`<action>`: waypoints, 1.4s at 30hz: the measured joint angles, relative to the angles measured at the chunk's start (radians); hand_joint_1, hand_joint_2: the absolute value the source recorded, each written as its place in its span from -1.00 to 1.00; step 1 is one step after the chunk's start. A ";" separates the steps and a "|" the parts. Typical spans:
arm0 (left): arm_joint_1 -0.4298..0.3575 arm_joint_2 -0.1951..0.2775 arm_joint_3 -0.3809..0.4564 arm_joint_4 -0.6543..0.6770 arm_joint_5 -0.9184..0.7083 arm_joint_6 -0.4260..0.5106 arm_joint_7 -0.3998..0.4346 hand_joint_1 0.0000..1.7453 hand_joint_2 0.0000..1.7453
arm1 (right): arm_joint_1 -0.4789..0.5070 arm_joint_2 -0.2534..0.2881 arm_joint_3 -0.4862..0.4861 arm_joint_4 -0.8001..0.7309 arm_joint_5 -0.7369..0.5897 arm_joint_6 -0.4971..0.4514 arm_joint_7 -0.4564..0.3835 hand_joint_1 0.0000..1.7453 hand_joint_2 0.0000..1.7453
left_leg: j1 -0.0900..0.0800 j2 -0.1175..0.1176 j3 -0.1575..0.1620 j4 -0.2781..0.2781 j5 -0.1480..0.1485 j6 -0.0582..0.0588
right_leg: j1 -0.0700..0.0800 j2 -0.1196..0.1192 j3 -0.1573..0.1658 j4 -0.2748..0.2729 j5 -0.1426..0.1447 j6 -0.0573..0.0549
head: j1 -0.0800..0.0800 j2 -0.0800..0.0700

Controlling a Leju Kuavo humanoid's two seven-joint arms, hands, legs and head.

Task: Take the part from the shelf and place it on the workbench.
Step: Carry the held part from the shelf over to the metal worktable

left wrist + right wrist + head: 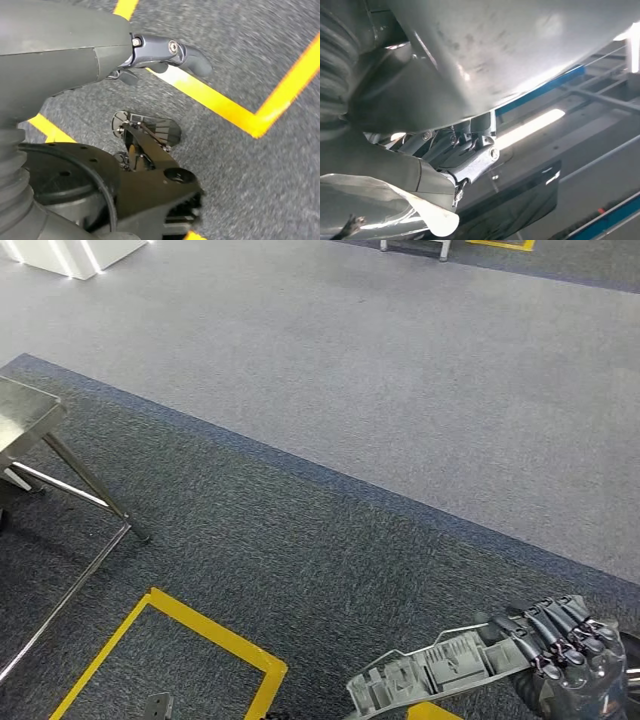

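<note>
The part [430,665] is a long, flat, pale grey moulded piece with ribs and pockets. My right hand [573,645] grips it at one end, low at the right of the head view, and the rest sticks out to the left above the carpet. In the right wrist view the part [508,45] is a broad pale surface, with my right hand [463,155] closed against it. My left hand [143,52] hangs over the carpet with nothing in it and its thumb stretched out. A steel workbench corner [23,415] stands at the far left.
The workbench's slanted metal legs [90,485] reach onto dark carpet. A yellow taped rectangle [211,635] marks the floor just ahead, and yellow tape [226,107] runs under my left hand. Lighter grey carpet [415,360] lies farther ahead, with a white unit [68,255] at the far left.
</note>
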 joint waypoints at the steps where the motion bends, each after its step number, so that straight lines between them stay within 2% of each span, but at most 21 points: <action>1: 0.001 0.000 0.000 0.000 0.000 0.000 0.000 -1.00 1.00 | -0.001 -0.002 0.001 0.001 -0.001 0.000 0.000 1.00 1.00 | 0.000 0.001 0.001 -0.003 0.010 0.000 | 0.000 -0.008 0.001 0.000 -0.001 0.000 | 0.000 0.000; 6: 0.003 0.000 0.000 0.000 0.000 0.000 0.000 -1.00 1.00 | -0.002 -0.002 0.002 0.002 -0.001 0.000 0.000 1.00 1.00 | 0.000 0.003 0.023 -0.049 0.041 0.003 | 0.001 -0.018 0.005 0.000 -0.004 0.001 | 0.000 0.000; 10: 0.001 0.002 0.000 0.000 0.000 0.006 0.001 -1.00 1.00 | -0.015 -0.011 0.009 0.009 -0.003 0.000 0.004 1.00 1.00 | -0.027 0.075 0.143 -0.298 0.123 0.043 | 0.007 -0.081 0.032 -0.005 -0.028 0.028 | 0.001 0.000; 12: 0.001 0.002 0.000 0.000 0.000 0.007 0.002 -1.00 1.00 | -0.025 -0.015 0.015 0.011 -0.005 0.000 0.006 1.00 1.00 | -0.019 0.050 0.153 -0.311 0.128 0.053 | 0.004 -0.035 0.020 0.031 -0.055 0.037 | 0.004 0.000; 14: -0.005 0.001 0.000 0.000 0.000 0.008 0.003 -1.00 1.00 | -0.031 -0.020 0.019 0.016 -0.007 0.000 0.008 1.00 1.00 | -0.014 0.025 0.158 -0.315 0.130 0.059 | 0.002 0.026 -0.040 0.147 -0.108 0.041 | 0.010 0.000; 16: -0.008 0.001 0.000 0.000 0.000 0.008 0.005 -1.00 1.00 | -0.034 -0.024 0.022 0.025 -0.007 0.000 0.010 1.00 1.00 | -0.014 -0.004 0.159 -0.315 0.129 0.061 | 0.001 0.041 -0.111 0.261 -0.136 0.044 | 0.012 0.000; 17: -0.008 0.001 0.000 0.000 0.000 0.009 0.006 -1.00 1.00 | -0.037 -0.025 0.024 0.030 -0.006 0.000 0.011 1.00 1.00 | -0.013 -0.019 0.161 -0.314 0.128 0.061 | 0.001 0.042 -0.127 0.272 -0.121 0.045 | 0.012 0.000; 19: -0.008 0.000 0.000 0.000 0.000 0.013 0.005 -1.00 1.00 | -0.042 -0.028 0.026 0.037 -0.005 0.000 0.016 1.00 1.00 | -0.010 -0.049 0.166 -0.312 0.125 0.057 | -0.003 0.051 -0.104 0.185 -0.042 0.048 | 0.012 0.000; 20: -0.008 0.000 0.000 0.000 0.000 0.015 0.004 -1.00 1.00 | -0.044 -0.030 0.028 0.039 -0.005 0.000 0.017 1.00 1.00 | -0.009 -0.063 0.167 -0.309 0.122 0.052 | -0.007 0.073 -0.079 0.119 -0.008 0.050 | 0.012 0.000; 21: -0.010 0.000 0.000 0.000 0.000 0.017 0.003 -1.00 1.00 | -0.046 -0.030 0.029 0.041 -0.005 0.000 0.018 1.00 1.00 | -0.008 -0.077 0.165 -0.302 0.118 0.047 | -0.011 0.094 -0.052 0.061 0.014 0.050 | 0.012 0.000; 23: -0.012 0.001 0.001 0.000 0.000 0.018 -0.001 -1.00 1.00 | -0.048 -0.031 0.032 0.045 -0.004 0.000 0.021 1.00 1.00 | -0.007 -0.101 0.155 -0.296 0.117 0.035 | -0.013 0.121 -0.027 0.011 0.017 0.045 | 0.012 0.000; 25: -0.009 0.001 0.001 0.000 0.000 0.019 -0.003 -1.00 1.00 | -0.050 -0.031 0.035 0.047 -0.002 0.000 0.024 1.00 1.00 | -0.003 -0.117 0.147 -0.295 0.119 0.025 | -0.011 0.103 -0.023 0.007 0.016 0.032 | 0.012 0.000; 27: -0.006 0.001 0.001 0.000 0.000 0.020 -0.003 -1.00 1.00 | -0.053 -0.031 0.038 0.048 -0.001 0.000 0.023 1.00 1.00 | -0.005 -0.080 0.133 -0.265 0.098 0.015 | -0.012 0.078 -0.017 0.003 0.016 0.019 | 0.006 0.000; 29: -0.008 0.001 0.001 0.000 0.000 0.021 -0.004 -1.00 1.00 | -0.053 -0.031 0.041 0.048 -0.001 0.000 0.023 1.00 1.00 | -0.005 -0.021 0.085 -0.162 0.044 0.006 | -0.009 0.049 -0.011 0.000 0.012 0.009 | 0.000 0.000; 31: -0.009 0.001 0.001 0.000 0.001 0.018 -0.007 -1.00 1.00 | -0.052 -0.031 0.044 0.050 -0.001 0.000 0.024 1.00 1.00 | -0.001 -0.002 0.023 -0.041 -0.001 0.002 | -0.005 0.019 -0.007 0.000 0.006 0.005 | -0.001 0.000; 32: -0.007 0.000 0.001 0.000 0.002 0.016 -0.009 -1.00 1.00 | -0.052 -0.031 0.045 0.051 0.000 0.000 0.025 1.00 1.00 | 0.000 0.000 0.009 -0.016 0.001 0.002 | -0.004 0.004 -0.005 0.000 0.003 0.004 | -0.001 0.000; 34: -0.004 0.000 0.001 0.000 0.004 0.012 -0.014 -1.00 1.00 | -0.052 -0.031 0.045 0.052 0.000 0.000 0.026 1.00 1.00 | -0.001 0.008 0.040 -0.082 0.057 0.007 | -0.002 -0.021 0.004 0.000 -0.004 0.005 | -0.001 0.000; 36: -0.004 0.001 0.002 0.000 0.005 0.010 -0.017 -1.00 1.00 | -0.052 -0.031 0.045 0.052 -0.001 0.000 0.027 1.00 1.00 | -0.011 0.049 0.107 -0.214 0.113 0.022 | 0.002 -0.044 0.016 0.000 -0.014 0.011 | -0.001 0.000; 38: -0.006 0.001 0.002 0.000 0.006 0.009 -0.019 -1.00 1.00 | -0.053 -0.031 0.045 0.053 -0.002 0.000 0.028 1.00 1.00 | -0.023 0.083 0.138 -0.280 0.123 0.035 | 0.007 -0.064 0.023 -0.002 -0.021 0.021 | 0.001 0.000; 40: -0.004 0.001 0.002 0.000 0.006 0.009 -0.021 -1.00 1.00 | -0.055 -0.031 0.047 0.053 -0.003 0.000 0.029 1.00 1.00 | -0.025 0.069 0.139 -0.289 0.121 0.042 | 0.008 -0.084 0.032 -0.008 -0.025 0.030 | 0.003 0.000; 42: 0.000 0.001 0.003 0.000 0.006 0.009 -0.022 -1.00 1.00 | -0.056 -0.031 0.049 0.053 -0.005 0.000 0.029 1.00 1.00 | -0.018 0.047 0.148 -0.304 0.126 0.051 | 0.006 -0.053 0.030 0.008 -0.041 0.039 | 0.007 0.000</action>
